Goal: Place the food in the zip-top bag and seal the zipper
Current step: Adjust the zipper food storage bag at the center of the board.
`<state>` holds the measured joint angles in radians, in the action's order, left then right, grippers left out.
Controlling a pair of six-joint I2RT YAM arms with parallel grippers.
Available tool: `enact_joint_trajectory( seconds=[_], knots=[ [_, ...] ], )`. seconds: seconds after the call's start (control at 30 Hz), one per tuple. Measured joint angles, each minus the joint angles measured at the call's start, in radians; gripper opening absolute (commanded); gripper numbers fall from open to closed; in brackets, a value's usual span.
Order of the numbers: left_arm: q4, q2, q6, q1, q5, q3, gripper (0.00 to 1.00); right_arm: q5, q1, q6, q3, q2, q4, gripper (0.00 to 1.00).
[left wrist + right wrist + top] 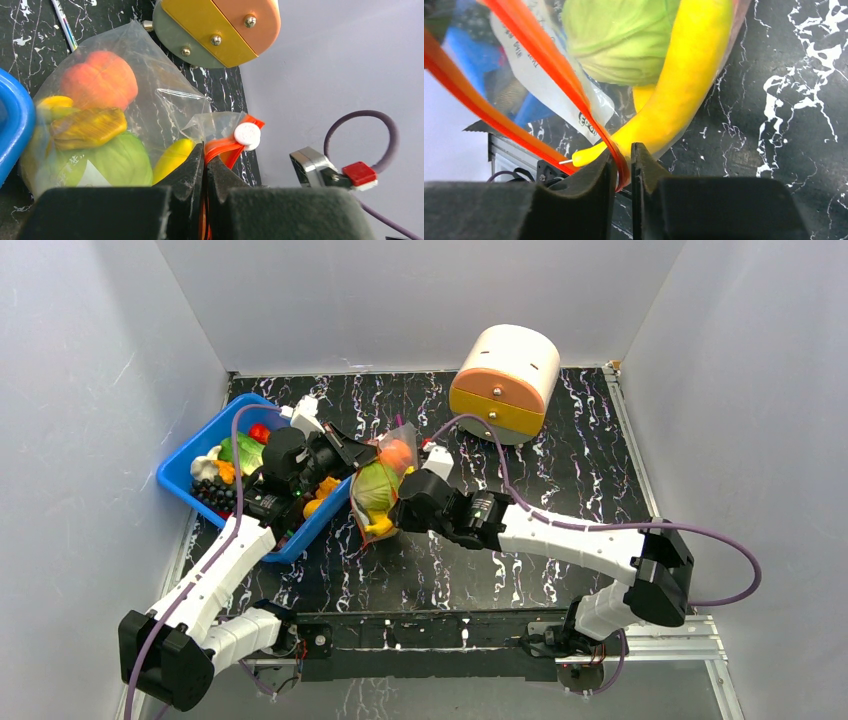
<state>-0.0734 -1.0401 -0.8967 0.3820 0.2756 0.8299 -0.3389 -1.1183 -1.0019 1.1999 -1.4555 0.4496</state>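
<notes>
On black marbled tabletop (570, 470), beside a blue plastic bin (172, 480), we find the clear crinkly zip-top bag (378, 490) holding plastic toy food (100, 80). Both the left gripper (205, 160) and the right gripper (622, 167) are clamped on its red-orange zipper strip (544, 65).

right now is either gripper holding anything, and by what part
Both pinch the zip-top bag by its zipper: left gripper near the white disc, right gripper apparently at the other end.

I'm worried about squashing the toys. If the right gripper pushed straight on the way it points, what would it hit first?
The zipper strip runs between the jaws of the right gripper; straight beyond, it would likely press the banana through the bag, though depth is unclear.
</notes>
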Motion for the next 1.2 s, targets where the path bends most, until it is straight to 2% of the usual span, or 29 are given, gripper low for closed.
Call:
enact_joint_trajectory(
  seconds=[0.2,0.3,0.43,0.57,0.67,0.73,0.87,0.97,1.07,1.2],
  knots=[
    [0.002,0.003,-0.016,0.0,0.009,0.001,0.0,-0.023,0.0,0.042,0.013,0.003,0.06,0.0],
    [0.035,0.006,-0.008,0.0,0.015,0.017,0.05,-0.025,0.0,0.102,0.043,0.023,0.08,0.0],
    [0.085,0.045,0.005,0.0,0.017,0.023,0.11,0.04,0.0,0.162,0.037,0.084,0.072,0.0],
    [0.13,0.11,0.005,0.0,0.02,0.021,0.08,0.093,0.002,0.217,0.034,0.105,0.073,0.0],
    [0.162,0.149,0.017,0.0,0.022,0.022,0.11,0.139,0.016,0.275,0.035,0.114,0.082,0.0],
    [0.196,0.161,0.033,0.0,0.024,0.03,0.17,0.166,0.034,0.321,0.035,0.132,0.095,0.0],
    [0.243,0.174,0.077,0.0,0.037,0.051,0.43,0.237,0.087,0.406,0.034,0.185,0.11,0.0],
    [0.251,0.205,0.127,0.0,0.067,0.049,0.53,0.292,0.127,0.468,0.034,0.225,0.122,0.0],
    [0.207,0.27,0.24,0.0,0.137,0.017,0.57,0.352,0.15,0.539,0.034,0.248,0.14,0.0],
    [0.187,0.369,0.48,0.0,0.249,-0.014,0.6,0.435,0.183,0.632,0.036,0.25,0.199,0.0]
  ],
)
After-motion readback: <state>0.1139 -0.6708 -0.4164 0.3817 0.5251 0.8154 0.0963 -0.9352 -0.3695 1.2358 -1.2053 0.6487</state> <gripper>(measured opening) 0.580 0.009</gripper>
